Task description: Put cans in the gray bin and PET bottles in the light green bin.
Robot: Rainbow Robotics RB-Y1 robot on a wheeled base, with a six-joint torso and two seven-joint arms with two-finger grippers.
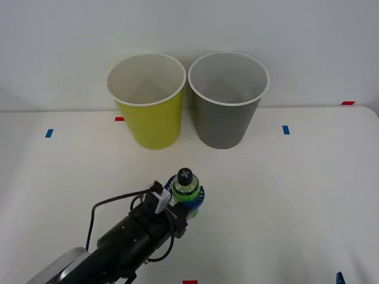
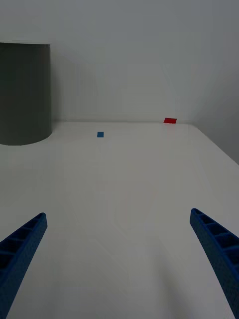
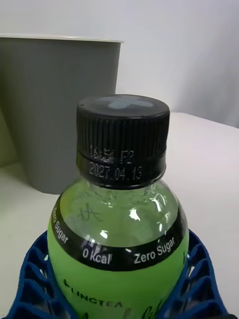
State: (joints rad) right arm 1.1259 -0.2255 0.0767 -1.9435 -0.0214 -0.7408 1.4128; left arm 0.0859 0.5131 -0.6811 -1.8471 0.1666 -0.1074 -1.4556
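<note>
Right now my left gripper (image 1: pixel 188 204) has its blue ribbed fingers (image 3: pixel 30 279) wrapped snug around the body of the PET bottle (image 1: pixel 185 189), which stands upright on the table (image 1: pixel 296 195), near and in front of the two bins and roughly opposite the gap between them. To do this well I'd lift straight up until the bottle's base is above the white rim, swing to my left over the light green bin (image 1: pixel 148 100) rather than the gray bin (image 1: pixel 228 97) beside it, and release only once centred over its mouth. My right gripper (image 2: pixel 119 259) waits spread wide and empty, low over the table's right side.
</note>
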